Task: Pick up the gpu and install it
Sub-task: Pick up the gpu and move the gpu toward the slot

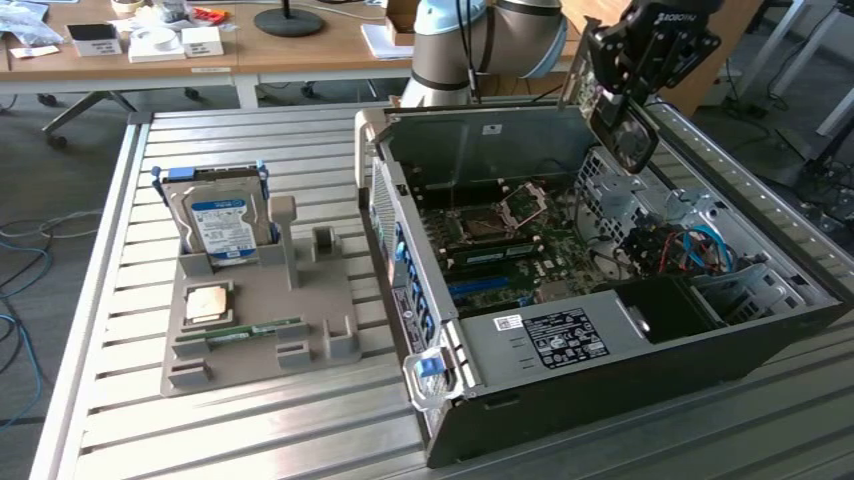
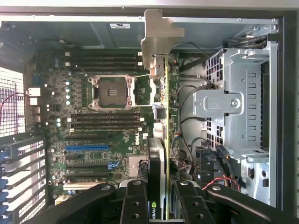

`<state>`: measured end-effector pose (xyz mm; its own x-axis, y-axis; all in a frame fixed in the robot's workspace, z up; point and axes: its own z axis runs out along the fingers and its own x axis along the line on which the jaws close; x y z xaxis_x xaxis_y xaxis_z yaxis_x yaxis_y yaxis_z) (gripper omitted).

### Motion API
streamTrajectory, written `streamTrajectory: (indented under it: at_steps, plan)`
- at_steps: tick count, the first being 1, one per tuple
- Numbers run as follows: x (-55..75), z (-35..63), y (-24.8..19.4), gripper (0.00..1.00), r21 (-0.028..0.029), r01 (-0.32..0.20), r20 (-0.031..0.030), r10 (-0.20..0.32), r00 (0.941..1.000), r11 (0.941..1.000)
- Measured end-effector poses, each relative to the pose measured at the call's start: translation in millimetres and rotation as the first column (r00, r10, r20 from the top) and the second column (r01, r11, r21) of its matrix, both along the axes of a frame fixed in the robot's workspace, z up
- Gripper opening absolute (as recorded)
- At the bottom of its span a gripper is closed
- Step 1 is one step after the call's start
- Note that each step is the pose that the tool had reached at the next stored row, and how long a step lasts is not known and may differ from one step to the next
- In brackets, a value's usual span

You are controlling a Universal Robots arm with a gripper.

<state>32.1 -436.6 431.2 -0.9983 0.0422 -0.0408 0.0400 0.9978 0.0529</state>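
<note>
Gripper: seen high over the open computer case, near its far rim in the exterior view.
Fingers: clamped on the gpu, one set on each side of the card's edge in the wrist view.
Gpu: carried in the air, hung below the gripper, above the case's open side and not seated in any slot.
Bracket: silvery, seen at the end of the card away from the fingers.
Motherboard: laid out beneath the card, with the blue slot in plain sight.
Holder: grey, set on the worktop at the exterior view's left of the case.
Hard drive: stood upright in the holder.
Memory stick: laid flat in the holder.
</note>
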Motion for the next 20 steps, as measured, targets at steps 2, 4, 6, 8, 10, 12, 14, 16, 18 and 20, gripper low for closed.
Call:
streamTrajectory:
  at_steps: [2, 4, 6, 8, 10, 12, 14, 16, 18, 20]
  plan:
    - [0.0, -0.3, 0.0, 0.27, -0.0002, 0.000, 0.0000, 0.000, 1.0000, 1.0000]
    - [0.0, -0.3, 0.0, 0.27, -0.0003, 0.000, -0.0001, 0.000, 1.0000, 1.0000]
    - [0.0, -0.3, 0.0, 0.27, -0.0002, 0.000, -0.0001, 0.000, 1.0000, 1.0000]
    - [0.0, -0.4, 0.0, 0.27, -0.0002, 0.000, -0.0001, 0.000, 1.0000, 1.0000]
    - [0.0, -1.0, 0.0, 0.27, 0.0000, 0.000, 0.0000, 0.000, 1.0000, 1.0000]
    - [0.0, -1.6, 0.0, 0.27, -0.0002, 0.000, -0.0001, 0.000, 1.0000, 1.0000]
    - [0.1, -1.7, 0.0, 0.27, -0.0002, 0.000, -0.0001, 0.000, 1.0000, 1.0000]
    - [0.1, -1.9, 0.0, 0.27, -0.0002, 0.000, 0.0000, 0.000, 1.0000, 1.0000]
    - [0.1, -2.2, 0.0, 0.27, 0.0000, 0.000, 0.0000, 0.000, 1.0000, 1.0000]
    - [0.1, -2.6, 0.0, 0.27, -0.0002, 0.000, -0.0001, 0.000, 1.0000, 1.0000]
